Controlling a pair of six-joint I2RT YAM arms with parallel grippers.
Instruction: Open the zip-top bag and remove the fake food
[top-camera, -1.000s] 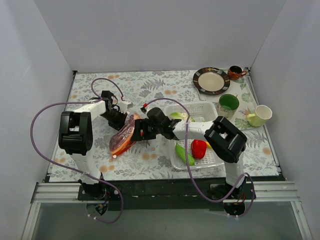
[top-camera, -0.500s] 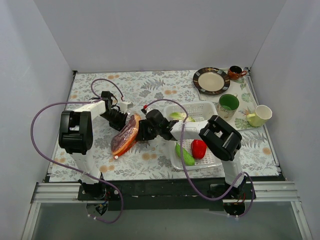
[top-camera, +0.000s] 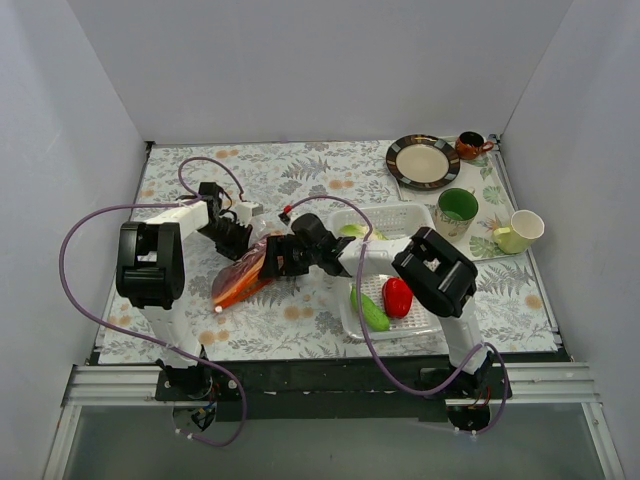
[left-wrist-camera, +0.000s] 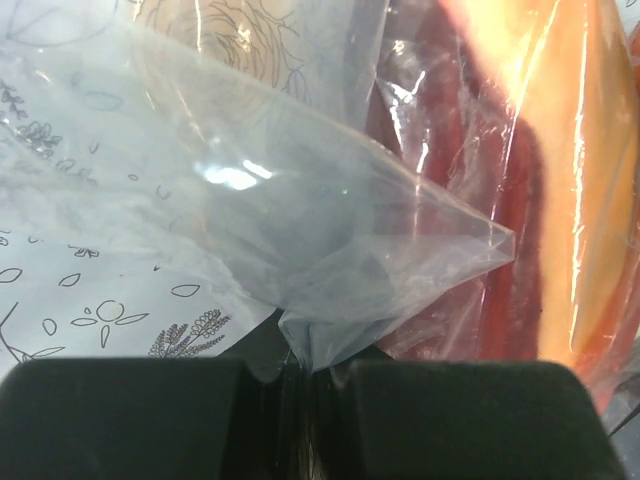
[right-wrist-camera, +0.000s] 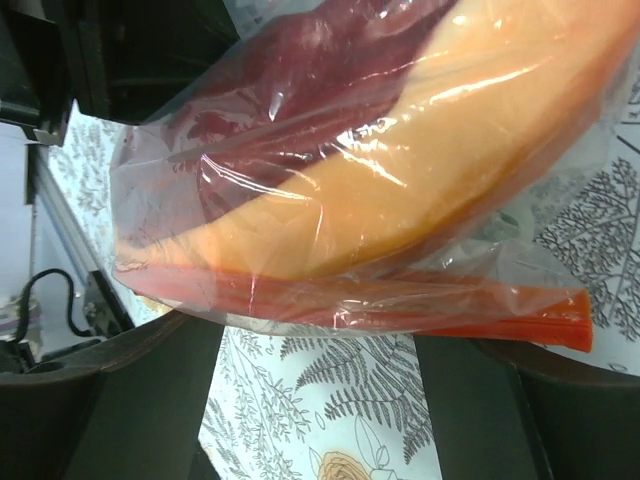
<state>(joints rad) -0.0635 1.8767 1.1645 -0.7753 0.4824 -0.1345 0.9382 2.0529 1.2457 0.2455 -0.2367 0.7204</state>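
The zip-top bag (top-camera: 238, 280) lies slanted on the floral mat between my two grippers. It holds one dark red piece (right-wrist-camera: 290, 80) with a yellow-orange rim. My left gripper (top-camera: 232, 240) is shut on a clear corner of the bag (left-wrist-camera: 330, 230), pinched at the jaws (left-wrist-camera: 300, 375). My right gripper (top-camera: 272, 258) is open. Its fingers straddle the bag's orange-red zip strip (right-wrist-camera: 400, 305), which runs across the gap (right-wrist-camera: 320, 350). A green cucumber (top-camera: 368, 310), a red pepper (top-camera: 397, 297) and a pale cabbage (top-camera: 352, 232) lie in the white tray.
The white perforated tray (top-camera: 420, 215) stands right of the bag under my right arm. A brown-rimmed plate (top-camera: 423, 162), a small brown mug (top-camera: 468, 146), a green cup (top-camera: 458, 207) and a pale mug (top-camera: 520, 231) stand at the back right. White walls enclose the table.
My right gripper has moved left against the bag. The bag's near end has shifted left. My left gripper stays shut on its corner.
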